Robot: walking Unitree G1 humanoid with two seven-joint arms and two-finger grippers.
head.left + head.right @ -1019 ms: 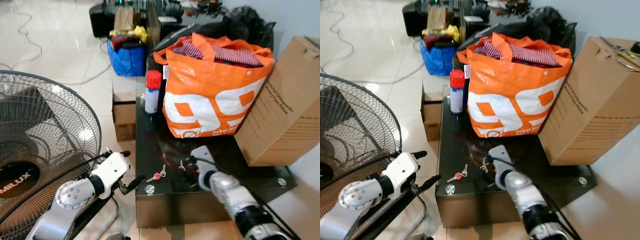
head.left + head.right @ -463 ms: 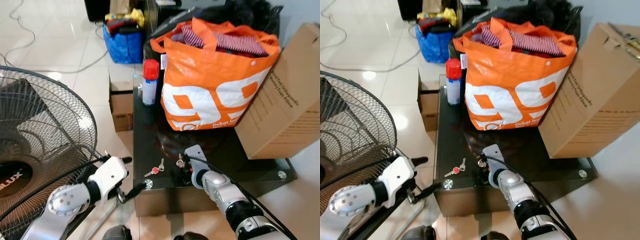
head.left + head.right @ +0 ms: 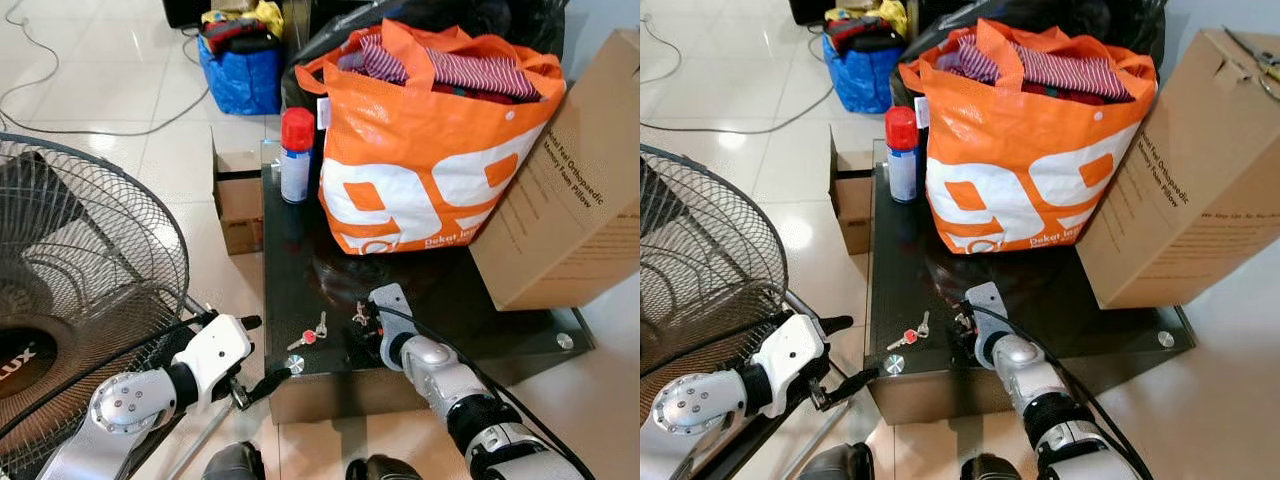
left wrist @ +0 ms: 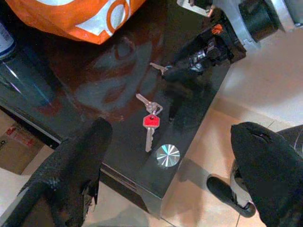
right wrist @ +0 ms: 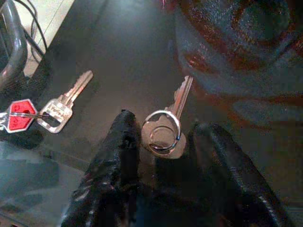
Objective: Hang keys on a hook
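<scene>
Now the right gripper (image 5: 161, 156) is down on the black glass table (image 3: 300, 240), its two fingers (image 5: 116, 146) spread just wide enough to straddle a silver key (image 5: 165, 127) on a ring. The ring lies flat between the pads, holding nothing yet by the look of it. Just beside it lies a second bunch (image 4: 150, 118), a red-capped key and a plain one, near the table's front edge and its round metal stud (image 4: 163, 152).

Over on the other side, the left gripper (image 3: 255, 355) hangs off the table's front corner, fingers wide apart and empty, close to the big fan (image 3: 70, 260).

The trick here, I'd say, is the flat lie of that key on slick glass: close slowly and keep the pads low, so the ring is pinched and not squirted out forward. Better to catch the ring than the blade, since the ring is what must go over a hook later. No hook is to be seen from here, so the task looks early. Behind stand the orange bag (image 3: 430, 150), a spray can (image 3: 297, 155) and a carton (image 3: 570, 190), well apart from the work.
</scene>
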